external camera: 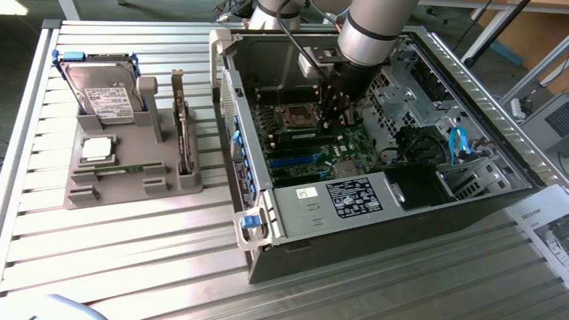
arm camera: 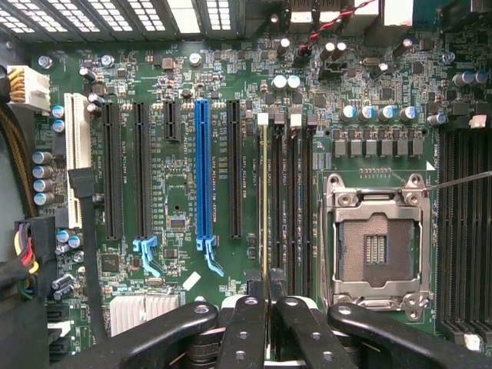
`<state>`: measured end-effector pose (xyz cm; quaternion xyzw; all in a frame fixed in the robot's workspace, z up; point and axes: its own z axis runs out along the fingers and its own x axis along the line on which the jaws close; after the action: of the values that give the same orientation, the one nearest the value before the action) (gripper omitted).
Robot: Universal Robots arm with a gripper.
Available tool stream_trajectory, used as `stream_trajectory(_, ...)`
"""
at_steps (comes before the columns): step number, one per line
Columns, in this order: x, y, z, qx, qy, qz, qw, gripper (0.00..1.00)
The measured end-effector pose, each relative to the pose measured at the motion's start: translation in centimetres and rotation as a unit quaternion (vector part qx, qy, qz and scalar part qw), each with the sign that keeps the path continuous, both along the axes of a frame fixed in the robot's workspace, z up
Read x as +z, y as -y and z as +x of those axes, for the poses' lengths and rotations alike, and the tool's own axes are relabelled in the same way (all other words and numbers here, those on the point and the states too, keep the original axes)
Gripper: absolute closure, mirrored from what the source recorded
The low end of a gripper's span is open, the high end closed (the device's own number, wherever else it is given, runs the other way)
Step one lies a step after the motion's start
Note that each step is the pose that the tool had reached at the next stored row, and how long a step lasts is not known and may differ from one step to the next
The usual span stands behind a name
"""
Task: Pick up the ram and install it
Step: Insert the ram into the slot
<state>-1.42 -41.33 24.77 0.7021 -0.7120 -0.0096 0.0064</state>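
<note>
Slatted metal table (external camera: 133,247) carries the open PC case (external camera: 418,217), where the hand (arm camera: 269,306) grips the ram (arm camera: 266,200).

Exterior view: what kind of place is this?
Probably a robotics lab or workshop for building computers: an open computer case lies on a metal table, a parts tray sits beside it, and the gripper holds the ram over the motherboard.

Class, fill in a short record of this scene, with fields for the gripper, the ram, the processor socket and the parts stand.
gripper: shut on the ram, reaching into the open computer case
ram: seen edge-on, running along the memory slots; seated or not, cannot tell
processor socket: beside those slots, no chip in it
parts stand: outside the case, holds a hard drive and a processor chip
</note>
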Motion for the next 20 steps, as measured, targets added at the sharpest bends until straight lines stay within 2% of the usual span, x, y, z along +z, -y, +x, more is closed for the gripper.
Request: stream_trajectory(20,-0.56,0.0,-0.14,0.0,0.0,0.0,1.0,0.88)
